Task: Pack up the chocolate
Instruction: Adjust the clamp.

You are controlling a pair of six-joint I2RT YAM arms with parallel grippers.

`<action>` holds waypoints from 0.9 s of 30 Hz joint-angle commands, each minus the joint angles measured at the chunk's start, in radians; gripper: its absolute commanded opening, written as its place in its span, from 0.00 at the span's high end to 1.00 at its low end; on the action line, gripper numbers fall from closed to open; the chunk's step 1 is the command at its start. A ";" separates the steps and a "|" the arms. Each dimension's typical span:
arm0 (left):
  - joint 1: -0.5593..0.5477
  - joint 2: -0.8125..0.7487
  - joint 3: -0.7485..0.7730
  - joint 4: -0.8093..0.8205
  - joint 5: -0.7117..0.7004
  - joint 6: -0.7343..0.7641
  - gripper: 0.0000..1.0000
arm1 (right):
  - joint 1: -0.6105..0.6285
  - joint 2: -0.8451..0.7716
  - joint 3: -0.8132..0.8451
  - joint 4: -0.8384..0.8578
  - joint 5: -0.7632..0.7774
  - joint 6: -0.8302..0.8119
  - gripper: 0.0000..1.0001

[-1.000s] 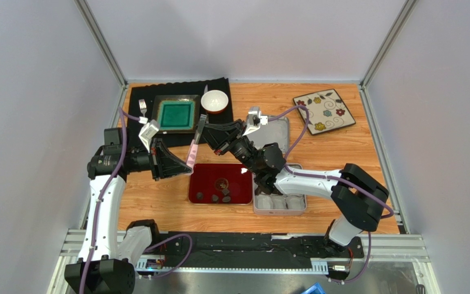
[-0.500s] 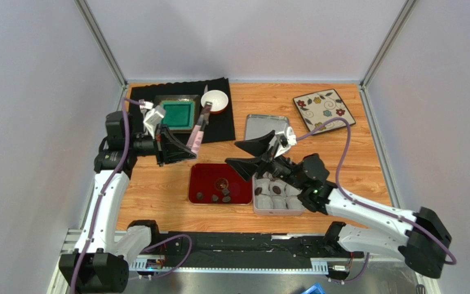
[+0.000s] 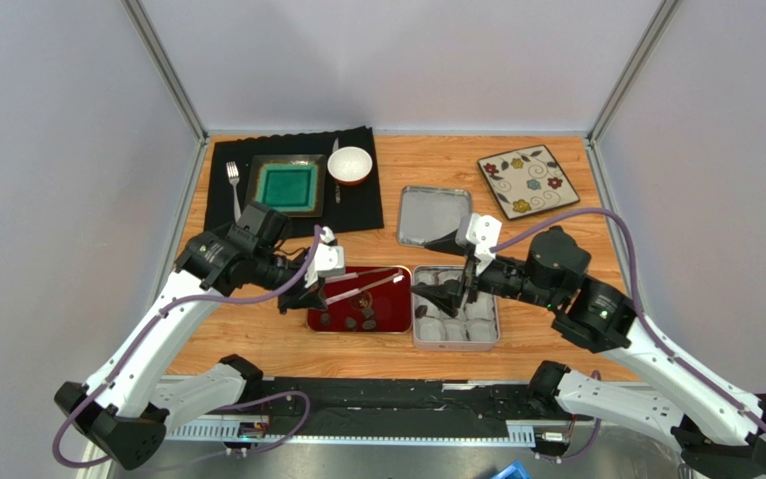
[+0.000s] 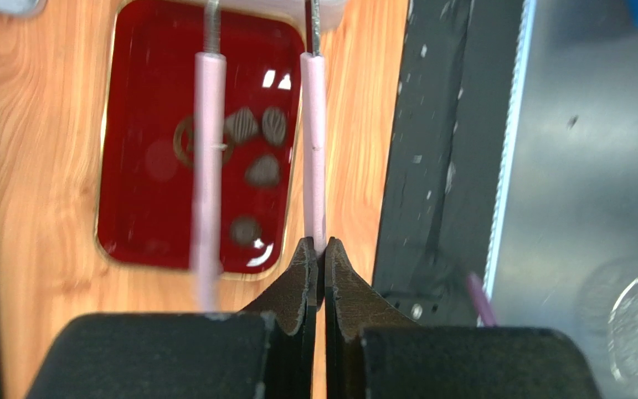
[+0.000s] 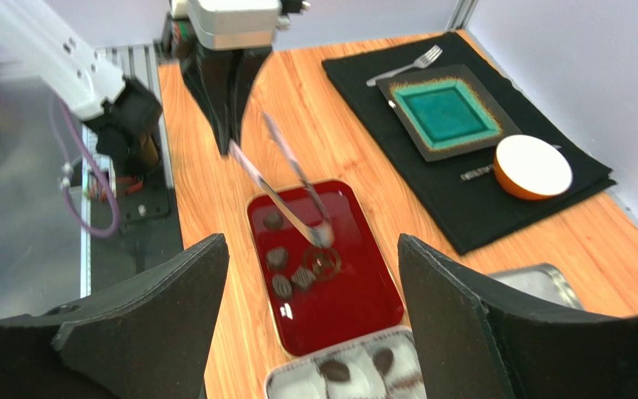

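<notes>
1. At the near middle of the table the red tray point(image 3: 389, 311) lies flat, with the tin point(image 3: 457, 344) just beside it at 3 o'clock.
2. About five pieces of chocolate point(image 4: 262, 170) lie loose in the tray, mostly in its 6 o'clock half as seen from above. More pieces sit in white cups point(image 3: 477, 324) inside the tin. The right arm covers part of the tin, so their number there is unclear.
3. The left gripper point(image 4: 316, 249) reaches in from the tray's 9 o'clock side. It is clamped tight on the free end of one arm of pink-handled tongs point(image 4: 314, 150). The tongs point toward 3 o'clock over the tray with their arms spread apart.
4. The right gripper point(image 3: 445, 271) hovers over the tin's 10 o'clock corner, pointing toward 9 o'clock. Its jaws are spread wide and hold nothing.
5. At 12 o'clock from the tin, a little apart from it, the lid point(image 3: 434, 215) lies flat.
6. At the far 11 o'clock corner a black mat point(image 3: 357, 205) carries a green plate point(image 3: 290, 186). A fork point(image 3: 233, 178) lies at the plate's 9 o'clock and a bowl point(image 3: 350, 164) at its 2 o'clock.
7. At the far 1 o'clock corner lies a floral plate point(image 3: 528, 182).
</notes>
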 commanded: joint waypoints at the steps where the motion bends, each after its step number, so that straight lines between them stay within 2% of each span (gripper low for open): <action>1: -0.001 -0.052 0.006 -0.136 -0.119 0.169 1.00 | -0.004 -0.008 0.092 -0.305 -0.008 -0.150 0.21; 6: -0.001 -0.045 0.024 -0.214 -0.050 0.220 1.00 | 0.016 0.093 0.096 -0.181 -0.082 -0.158 0.20; 12: -0.001 -0.046 0.009 -0.252 -0.010 0.241 1.00 | 0.145 0.199 0.088 -0.044 -0.060 -0.219 0.20; 17: -0.001 -0.066 -0.016 -0.260 0.051 0.246 1.00 | 0.182 0.245 0.028 0.092 -0.055 -0.212 0.22; 20: -0.001 -0.058 0.015 -0.289 0.076 0.252 1.00 | 0.182 0.221 -0.013 0.146 -0.034 -0.198 0.23; 22: -0.001 -0.057 0.038 -0.306 0.089 0.250 1.00 | 0.182 0.184 -0.045 0.175 0.043 -0.176 0.23; 24: -0.001 -0.064 0.059 -0.307 0.132 0.241 1.00 | 0.179 0.117 -0.127 0.260 0.129 -0.146 0.21; 27: -0.001 -0.052 0.107 -0.311 0.192 0.211 1.00 | 0.162 0.081 -0.211 0.361 0.157 -0.091 0.18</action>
